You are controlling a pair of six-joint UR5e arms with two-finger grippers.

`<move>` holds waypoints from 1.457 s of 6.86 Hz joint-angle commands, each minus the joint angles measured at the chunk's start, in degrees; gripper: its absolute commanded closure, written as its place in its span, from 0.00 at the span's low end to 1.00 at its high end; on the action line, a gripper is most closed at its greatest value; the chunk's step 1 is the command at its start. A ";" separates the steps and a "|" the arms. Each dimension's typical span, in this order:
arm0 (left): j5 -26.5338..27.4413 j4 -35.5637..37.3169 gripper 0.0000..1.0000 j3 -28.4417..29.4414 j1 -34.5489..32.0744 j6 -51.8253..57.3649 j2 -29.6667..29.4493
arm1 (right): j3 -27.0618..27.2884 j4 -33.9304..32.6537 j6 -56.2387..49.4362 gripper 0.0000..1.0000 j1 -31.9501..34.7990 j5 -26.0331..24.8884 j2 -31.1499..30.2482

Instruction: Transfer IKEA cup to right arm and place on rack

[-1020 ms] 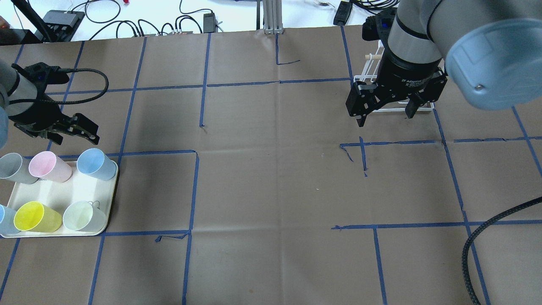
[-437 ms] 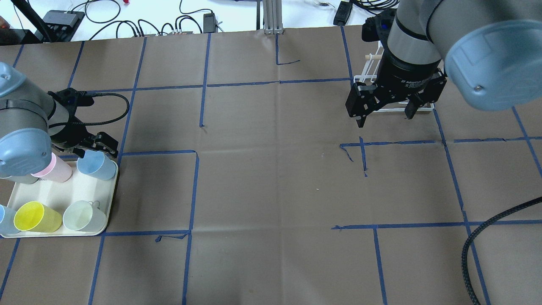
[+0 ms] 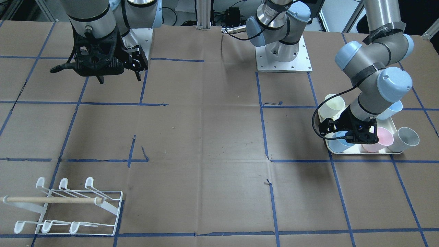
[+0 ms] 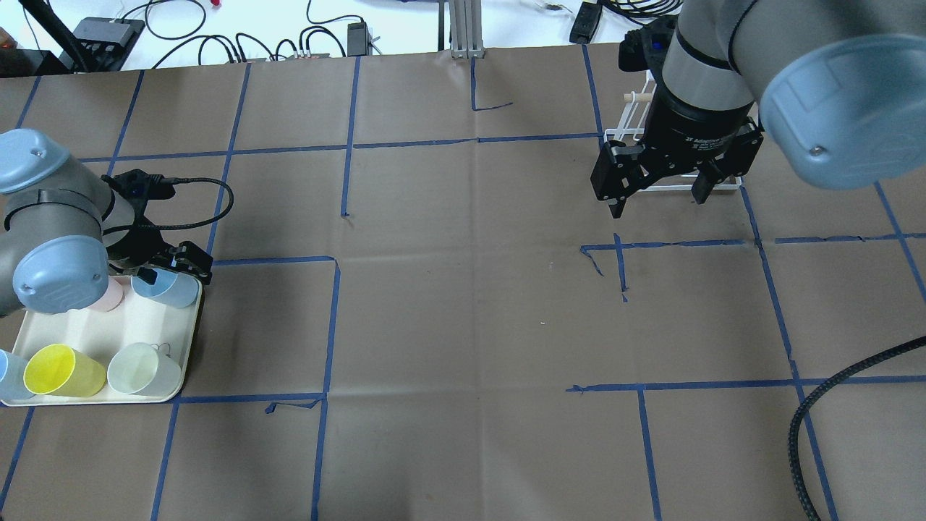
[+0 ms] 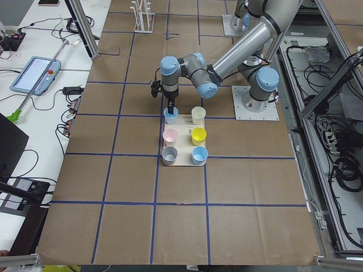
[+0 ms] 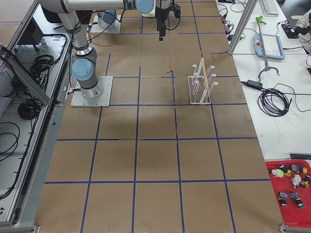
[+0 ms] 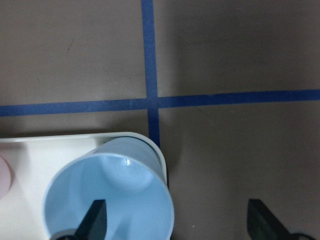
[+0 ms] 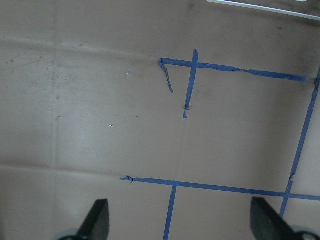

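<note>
A cream tray [image 4: 148, 322] carries 1 yellow cup [image 4: 61, 370] and 1 pale green cup [image 4: 142, 367]; blue tape [image 4: 331, 325] grids the brown table paper [image 4: 470, 325].

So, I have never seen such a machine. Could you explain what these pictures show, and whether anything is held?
These are two robot arms at a paper-covered table. One camera looks from behind and above, one faces the robot, two stand at the table's ends, and one sits on each wrist. A tray holds six coloured cups; a white wire rack stands apart. The left gripper is open, one finger inside a blue cup, nothing gripped yet. The right gripper hangs open and empty.
</note>
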 commanded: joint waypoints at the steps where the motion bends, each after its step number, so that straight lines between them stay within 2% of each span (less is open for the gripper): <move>1: 0.19 0.21 0.20 -0.36 0.09 0.12 -0.05 | 0.00 -0.01 0.00 0.00 -0.01 0.00 0.06; 2: 0.97 0.21 0.47 -0.18 0.00 0.21 0.03 | 0.00 -0.01 0.00 0.00 -0.01 0.00 0.32; 3: 4.46 0.38 0.74 -0.09 0.00 0.21 -0.05 | 0.00 -0.01 0.00 0.00 -0.01 0.00 0.59; 4: 5.02 0.30 0.92 0.08 0.09 0.21 0.03 | 0.00 -0.01 0.00 0.00 -0.01 0.09 0.59; 5: 4.94 0.29 1.00 0.17 0.00 -0.05 -0.05 | 0.00 -0.01 0.00 0.00 -0.01 0.00 0.59; 8: 4.76 -2.15 1.00 4.81 -0.17 -0.31 1.35 | -0.35 -0.27 0.00 0.00 -0.10 0.09 0.59; 10: 1.62 -13.44 1.00 13.13 -0.44 -0.49 3.02 | -0.79 -0.80 0.00 0.00 -0.36 0.00 0.68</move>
